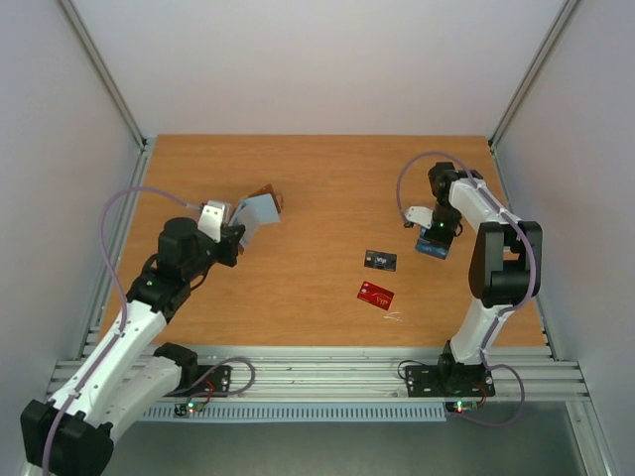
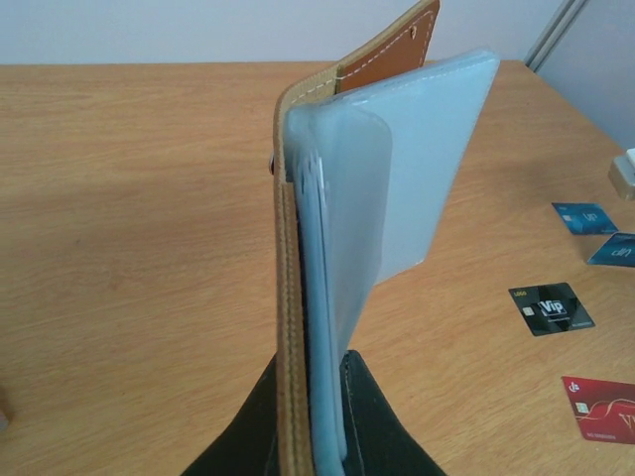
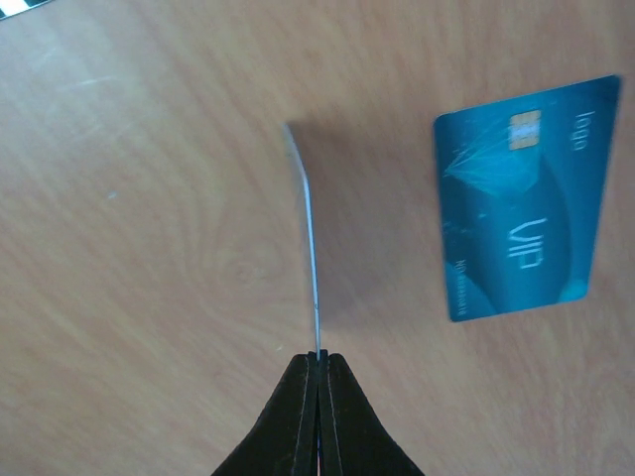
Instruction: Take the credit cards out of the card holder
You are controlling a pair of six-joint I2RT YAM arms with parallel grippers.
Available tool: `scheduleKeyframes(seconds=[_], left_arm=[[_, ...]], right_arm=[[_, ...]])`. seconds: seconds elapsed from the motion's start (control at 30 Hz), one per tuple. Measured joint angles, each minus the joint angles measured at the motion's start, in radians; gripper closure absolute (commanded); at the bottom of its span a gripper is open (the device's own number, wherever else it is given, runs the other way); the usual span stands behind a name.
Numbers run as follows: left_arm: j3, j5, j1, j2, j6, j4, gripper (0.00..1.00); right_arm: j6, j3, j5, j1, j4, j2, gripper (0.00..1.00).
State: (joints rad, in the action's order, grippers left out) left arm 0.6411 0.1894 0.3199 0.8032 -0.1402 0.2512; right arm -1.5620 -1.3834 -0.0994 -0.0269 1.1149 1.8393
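Observation:
My left gripper point(image 2: 313, 359) is shut on the bottom edge of the card holder point(image 2: 298, 248) and holds it upright above the table's left side. It is brown leather outside and pale blue inside, with clear sleeves fanned open. In the top view the card holder point(image 1: 256, 211) sits just past the left gripper point(image 1: 235, 236). My right gripper point(image 3: 317, 357) is shut on a thin card point(image 3: 308, 238) seen edge-on, low over the wood. Beside it a blue card point(image 3: 526, 198) lies flat. A black card point(image 1: 380, 260) and a red card point(image 1: 375, 295) lie mid-table.
A small pale scrap point(image 1: 394, 316) lies just in front of the red card. White walls and metal frame posts point(image 1: 109, 74) enclose the wooden table point(image 1: 327, 188). Both arm bases are bolted to the slotted rail point(image 1: 327, 377) at the near edge.

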Motion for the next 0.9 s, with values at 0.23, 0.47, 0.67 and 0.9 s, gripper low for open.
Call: scheduleKeyframes(seconds=[0.23,0.47,0.67,0.9], left_arm=[[0.0,-0.001,-0.01,0.037,0.0,0.0,1.0],[0.001,0.0,-0.013,0.073,0.001,0.0,1.0],[0.003,0.0,-0.017,0.088,0.01,0.0,1.0],[0.004,0.0,-0.017,0.088,0.014,0.0,1.0]], right_arm=[[-0.041,-0.023,0.03,0.047,-0.082,0.035,0.99],[-0.08,-0.061,0.048,0.094,-0.079,0.064,0.99],[-0.128,-0.091,0.059,0.108,-0.069,0.07,0.99],[-0.179,-0.146,0.12,0.108,-0.019,0.086,0.99]])
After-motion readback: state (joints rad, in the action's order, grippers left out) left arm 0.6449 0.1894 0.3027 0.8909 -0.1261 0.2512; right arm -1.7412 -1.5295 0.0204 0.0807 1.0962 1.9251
